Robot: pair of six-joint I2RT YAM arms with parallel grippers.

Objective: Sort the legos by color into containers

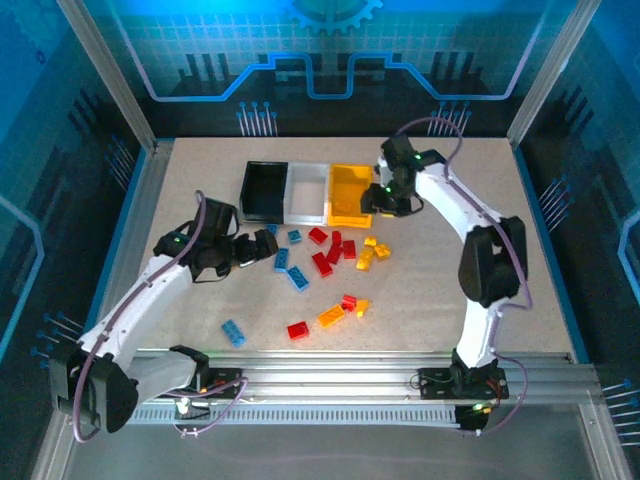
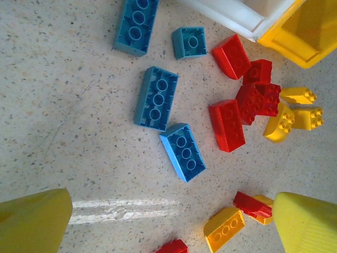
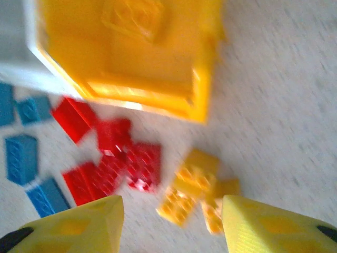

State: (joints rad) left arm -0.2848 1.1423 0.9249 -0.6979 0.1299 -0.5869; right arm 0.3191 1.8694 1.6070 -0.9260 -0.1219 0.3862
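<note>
Three joined containers stand at the back: black (image 1: 265,190), white (image 1: 307,192) and yellow (image 1: 350,195). Blue, red and yellow legos lie scattered in front of them. My left gripper (image 1: 262,247) hovers open just left of the blue legos (image 1: 290,268). In the left wrist view its gripper (image 2: 171,226) spans bare table, with a blue brick (image 2: 182,152) just beyond and an orange one (image 2: 224,227) near the right finger. My right gripper (image 1: 385,203) hangs open by the yellow bin's right side. In the blurred right wrist view that gripper (image 3: 174,226) is above yellow bricks (image 3: 197,190), near the yellow bin (image 3: 131,52).
Red bricks (image 1: 325,250) cluster mid-table, with yellow ones (image 1: 372,250) to their right. Nearer the front lie a lone blue brick (image 1: 233,333), a red one (image 1: 298,329) and an orange one (image 1: 331,316). Metal frame rails edge the table.
</note>
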